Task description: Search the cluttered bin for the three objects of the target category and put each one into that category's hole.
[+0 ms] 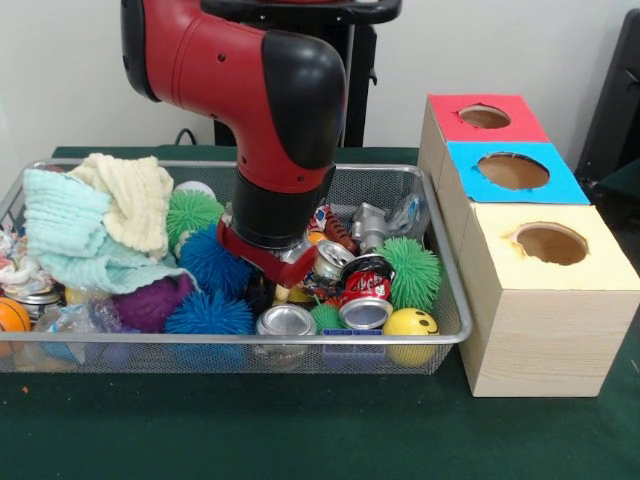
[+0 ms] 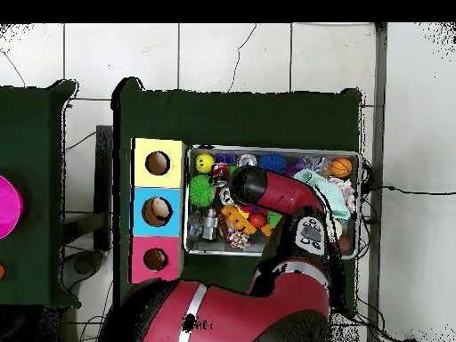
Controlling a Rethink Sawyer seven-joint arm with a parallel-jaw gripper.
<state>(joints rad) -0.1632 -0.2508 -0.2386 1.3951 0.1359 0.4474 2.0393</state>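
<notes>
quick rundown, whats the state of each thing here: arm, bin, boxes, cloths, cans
arm: lowered into the bin, gripper hidden among the clutter
wire bin: crowded with objects
red box: hole looks empty
blue box: overhead view shows something pale inside
yellow box: hole looks empty
cloths: crumpled, heaped at one end
cans: lying jumbled, some dented

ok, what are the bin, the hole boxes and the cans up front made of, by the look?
Bin: wire mesh, bright metal; you see through its walls.
Boxes: look like pale wood or wood-print board, with visible grain on the sides; tops seem covered in matte coloured paper, yellow, blue and red.
Cans: thin metal, probably aluminium; shiny silver ends, printed sides, some dented.
</notes>
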